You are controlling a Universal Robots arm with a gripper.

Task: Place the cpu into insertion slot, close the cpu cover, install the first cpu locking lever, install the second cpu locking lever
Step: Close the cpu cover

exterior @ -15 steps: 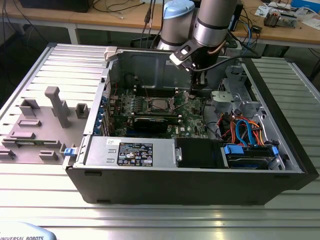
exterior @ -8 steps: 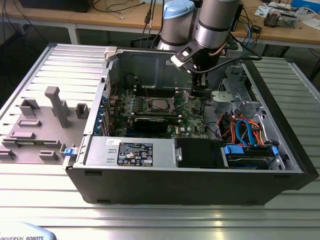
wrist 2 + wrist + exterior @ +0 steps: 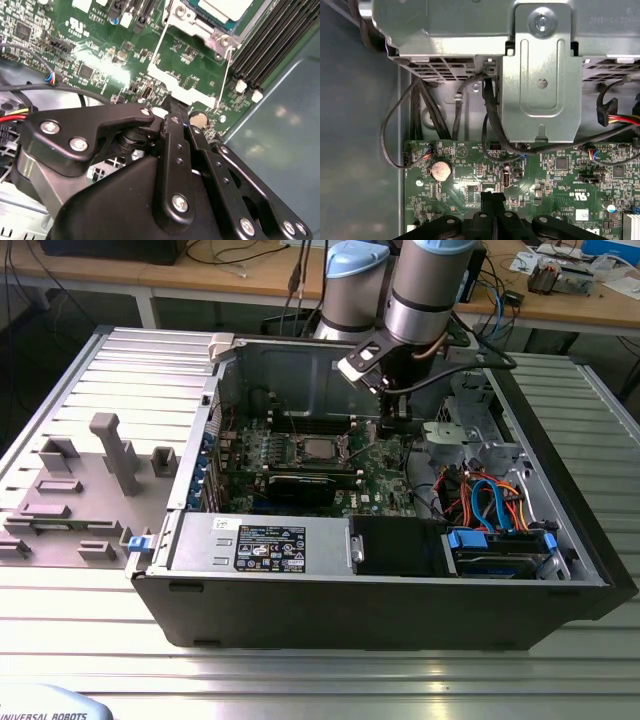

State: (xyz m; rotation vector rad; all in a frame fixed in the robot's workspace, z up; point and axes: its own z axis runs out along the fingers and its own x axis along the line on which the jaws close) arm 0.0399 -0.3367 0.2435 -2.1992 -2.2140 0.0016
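Ribbed metal table (image 3: 300, 680) carried the open computer case (image 3: 400, 610). We saw the cpu (image 3: 222, 7) seated in the insertion slot (image 3: 200, 27), and the cpu cover (image 3: 172, 81) standing open just beside it. The gripper (image 3: 172, 107) had its fingers pressed together, nothing visibly between them, tip at the cover's free edge. We judged this the cover-closing step: push that edge slowly about its hinge, stay square, keep off the chip.

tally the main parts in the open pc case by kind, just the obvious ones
cpu: 1
cpu cover: 1
graphics card: 1
power supply: 1
coin cell battery: 1
total: 5
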